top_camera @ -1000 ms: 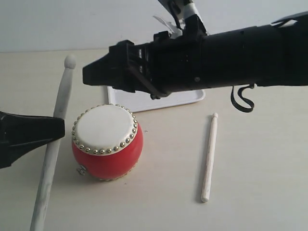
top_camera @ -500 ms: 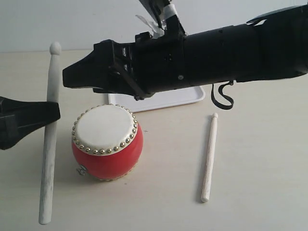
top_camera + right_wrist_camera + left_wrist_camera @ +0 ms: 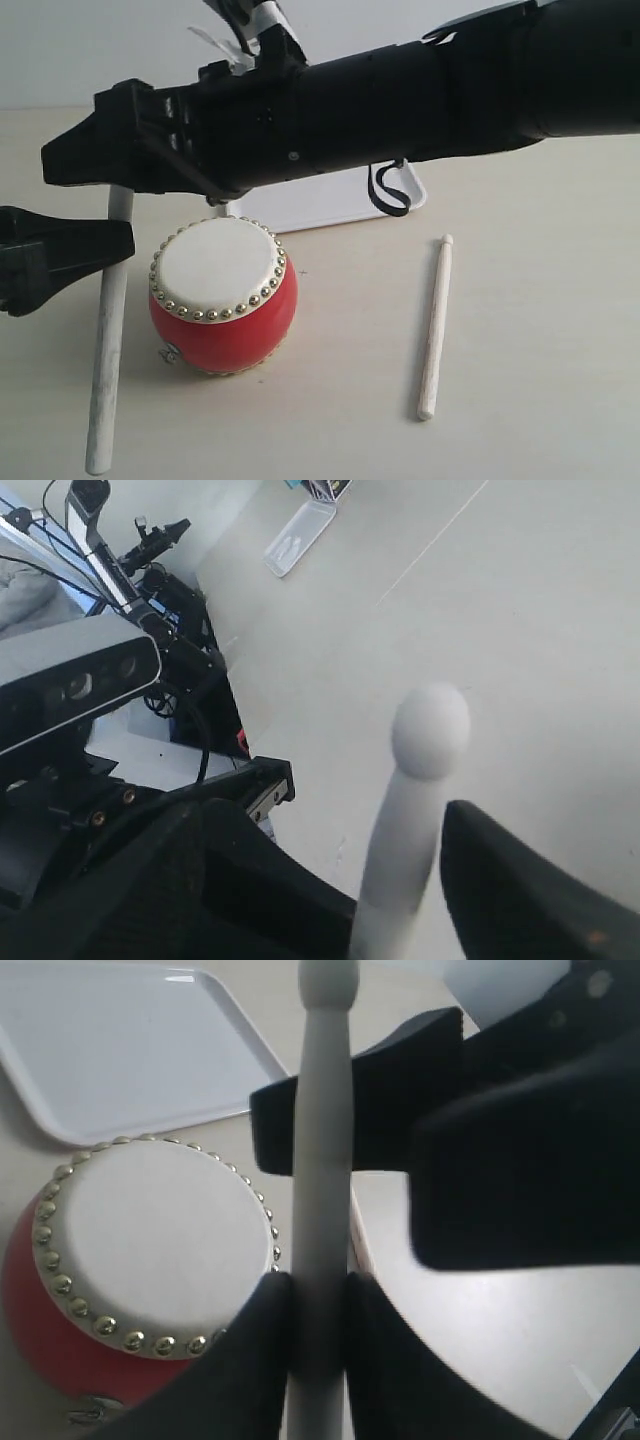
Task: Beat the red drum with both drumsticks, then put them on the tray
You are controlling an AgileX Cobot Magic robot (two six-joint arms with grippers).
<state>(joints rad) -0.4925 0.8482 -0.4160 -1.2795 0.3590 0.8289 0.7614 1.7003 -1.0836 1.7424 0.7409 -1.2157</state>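
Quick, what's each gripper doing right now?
Left gripper: closed on a drumstick.
Right gripper: jaws either side of that drumstick's upper end; grip cannot be told.

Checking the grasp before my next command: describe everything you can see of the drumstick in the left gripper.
The held drumstick is a slim, pale, unpainted rod that looks like wood, with a rounded bead tip on top. It stands nearly upright beside the red drum, apart from it, clamped between the left gripper's fingers. The right gripper's fingers flank its upper part. Whether they press it is unclear, as is whether its butt touches the table.
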